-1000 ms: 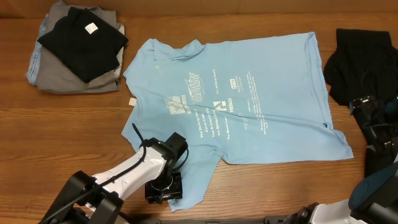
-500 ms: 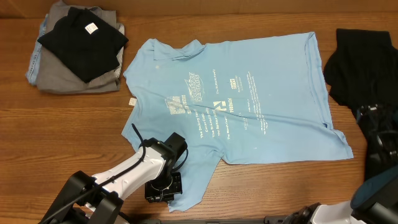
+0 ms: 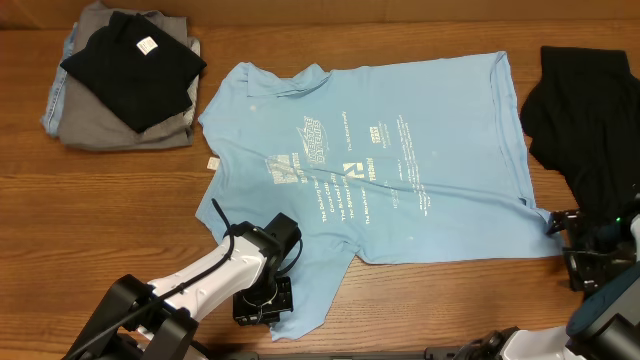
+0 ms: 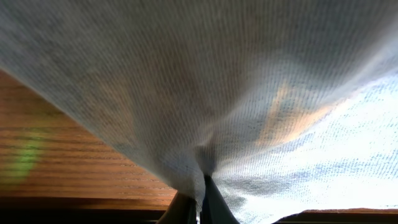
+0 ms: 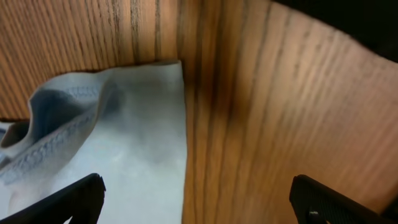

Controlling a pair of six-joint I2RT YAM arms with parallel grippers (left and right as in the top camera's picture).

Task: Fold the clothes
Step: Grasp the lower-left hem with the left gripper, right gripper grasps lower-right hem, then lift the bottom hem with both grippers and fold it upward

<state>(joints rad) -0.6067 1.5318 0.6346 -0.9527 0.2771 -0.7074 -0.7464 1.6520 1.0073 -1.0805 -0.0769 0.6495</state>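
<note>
The clothes are a light blue T-shirt (image 3: 400, 150) with white print, spread flat across the middle of the table. My left gripper (image 3: 266, 300) sits at its front left edge. In the left wrist view that gripper (image 4: 200, 202) is shut on a pinch of the blue fabric (image 4: 205, 93), which drapes over the camera. My right gripper (image 3: 568, 246) hovers at the shirt's front right corner. In the right wrist view it (image 5: 199, 199) stands open, one fingertip (image 5: 81, 196) over the hemmed corner (image 5: 124, 143), the other over bare wood.
A stack of folded clothes (image 3: 125, 75), black on grey, lies at the back left. A crumpled black garment (image 3: 580, 110) lies at the right edge, just behind my right arm. A small white tag (image 3: 212, 165) rests on the wooden table (image 3: 100, 220) beside the shirt.
My right arm has moved forward along the table's right side to the shirt's front right corner. The left arm and the shirt have stayed where they were.
</note>
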